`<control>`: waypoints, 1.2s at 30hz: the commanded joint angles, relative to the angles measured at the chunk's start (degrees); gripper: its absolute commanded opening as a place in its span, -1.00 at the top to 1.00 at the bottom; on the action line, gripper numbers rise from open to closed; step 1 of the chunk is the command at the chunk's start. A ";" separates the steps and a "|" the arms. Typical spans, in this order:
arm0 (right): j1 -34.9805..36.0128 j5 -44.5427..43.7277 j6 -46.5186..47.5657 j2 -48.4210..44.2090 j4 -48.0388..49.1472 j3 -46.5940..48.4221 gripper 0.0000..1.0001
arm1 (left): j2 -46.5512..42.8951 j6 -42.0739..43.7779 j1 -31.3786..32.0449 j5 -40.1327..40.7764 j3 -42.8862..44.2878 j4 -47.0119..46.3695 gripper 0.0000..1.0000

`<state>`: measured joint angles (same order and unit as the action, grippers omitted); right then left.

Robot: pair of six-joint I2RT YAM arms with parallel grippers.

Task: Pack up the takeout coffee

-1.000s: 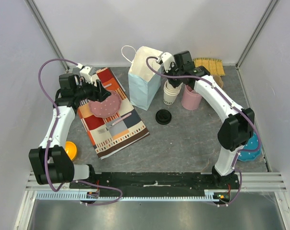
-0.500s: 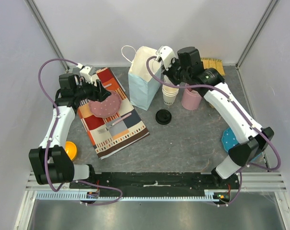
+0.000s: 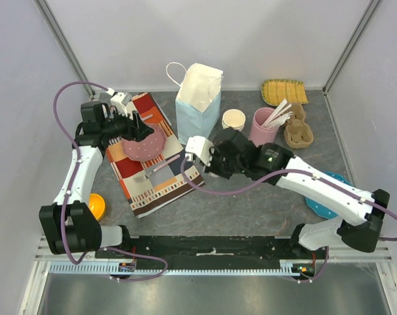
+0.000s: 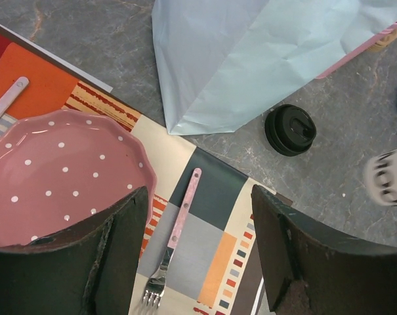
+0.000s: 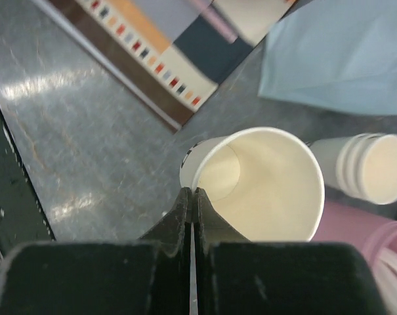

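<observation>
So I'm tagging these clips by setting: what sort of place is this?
Most likely a lab test cell dressed as a café counter: plain white walls on an aluminium frame, a grey tabletop, and props such as a light-blue paper bag, a stack of paper cups and a patterned placemat.

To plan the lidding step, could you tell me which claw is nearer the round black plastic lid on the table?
Right. The right claw, pinching a white paper cup by its rim, hangs just beside the lid; the left claw sits over the pink dotted plate.
</observation>
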<state>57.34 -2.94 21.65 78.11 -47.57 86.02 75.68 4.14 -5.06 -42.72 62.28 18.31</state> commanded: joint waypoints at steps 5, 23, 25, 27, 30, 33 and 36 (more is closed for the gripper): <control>2.51 1.53 -5.21 1.08 13.37 -15.70 1.00 | -3.08 1.66 0.14 -2.63 0.39 2.35 -0.41; 4.27 6.72 -8.55 7.67 23.40 -23.18 0.85 | -3.26 2.36 0.14 -2.72 0.03 2.44 -0.41; 4.27 6.63 -8.73 7.50 22.61 -22.56 0.25 | -3.26 2.36 0.23 -2.72 0.12 2.35 -0.41; 4.36 7.07 -8.82 6.54 22.00 -21.51 -0.07 | -3.26 2.54 0.23 -2.63 0.03 2.35 -0.41; 4.27 8.91 -9.34 3.74 21.30 -18.36 -0.24 | -3.17 2.45 0.23 -2.72 0.12 2.35 -0.41; 4.36 8.57 -10.13 0.22 21.20 -14.06 -0.40 | -3.08 2.71 0.23 -2.72 0.12 2.44 -0.40; 2.44 1.55 -14.25 -2.25 21.38 -9.84 -0.53 | -3.17 2.71 0.14 -2.54 0.38 2.44 -0.40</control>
<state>61.43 3.97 11.79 82.17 -28.34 68.20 73.82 4.84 -4.99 -43.70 62.17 20.95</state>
